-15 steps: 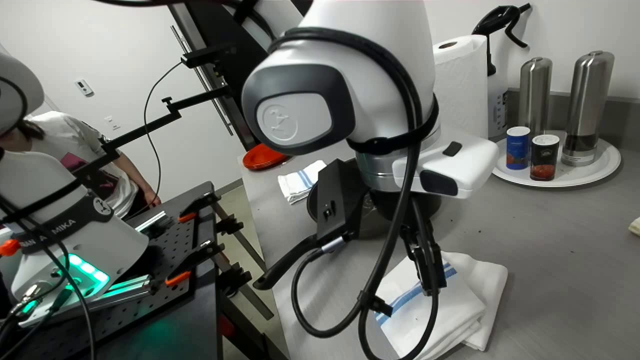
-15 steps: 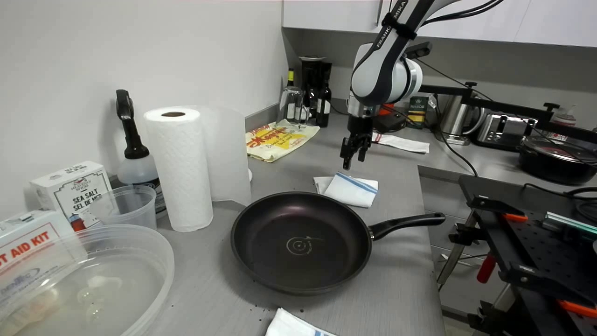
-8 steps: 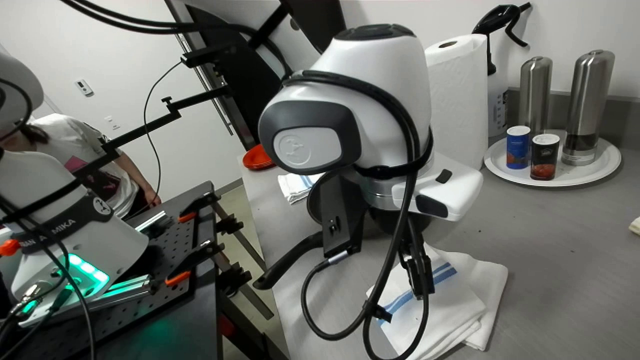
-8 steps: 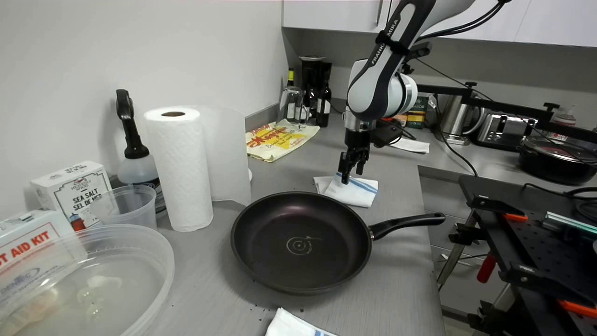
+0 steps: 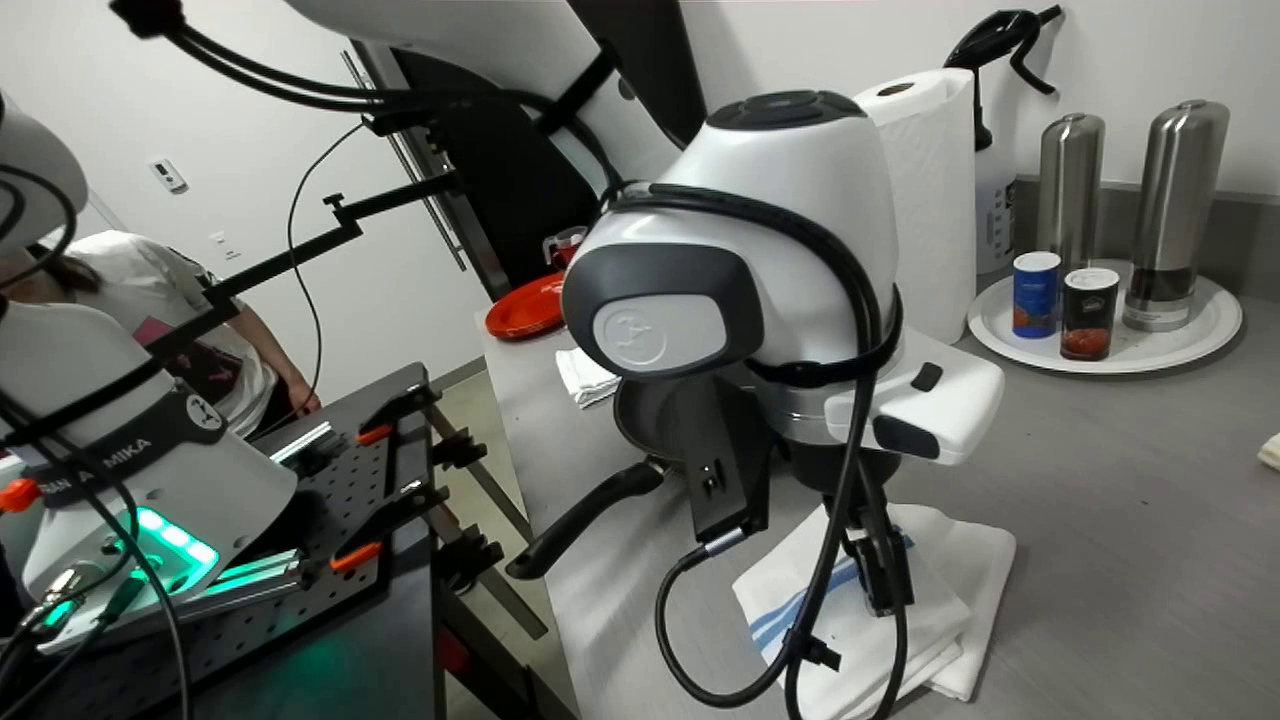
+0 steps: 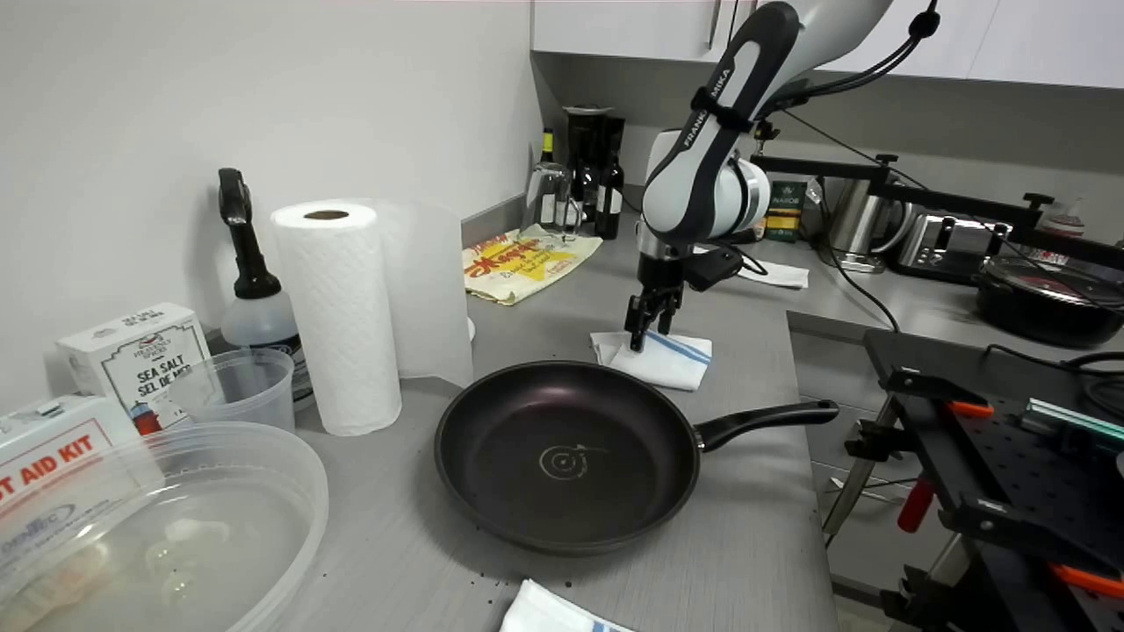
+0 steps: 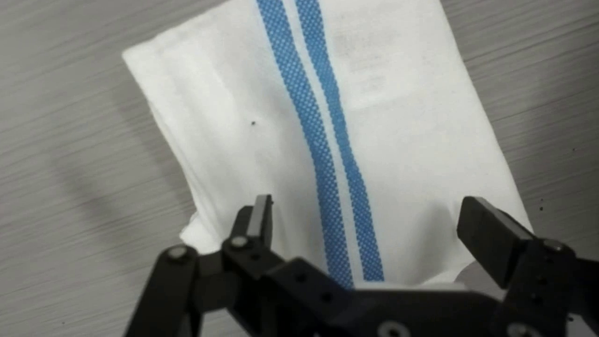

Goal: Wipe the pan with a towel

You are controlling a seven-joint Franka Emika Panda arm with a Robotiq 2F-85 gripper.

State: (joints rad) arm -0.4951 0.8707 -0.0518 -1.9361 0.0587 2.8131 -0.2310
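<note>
In an exterior view, nearest the camera, I had a white cloth [image 6: 555, 612] showing a bit of blue, just on the near side of the pan [image 6: 562, 500] and partly out of frame. A clear plastic tub [image 6: 303, 513] sat to the left of the pan. The pan itself lay on the gray counter [image 6: 755, 527], inside facing up, its black handle [image 6: 768, 420] pointing right. A paper roll [image 6: 338, 325] stood upright left of the pan, with a spray bottle [image 6: 255, 272] farther out on that side.

Just beyond the pan, toward its handle side, the towel [image 6: 672, 373] lay folded. I had the gripper [image 7: 367, 217] pointing down over it, and my wrist view showed the fingers [image 7: 486, 234] spread wide, two blue stripes [image 7: 330, 201] of the towel running between them. Whether they touched the fabric, I could not tell.

Well right of the pan and past it, I saw a black lidded pot [image 6: 1041, 312]. Past the pan along the wall lay a flat yellow item [image 6: 527, 263] with red lettering. Far behind the pan, off to the right, stood a toaster [image 6: 961, 250] and a steel kettle [image 6: 847, 233].
</note>
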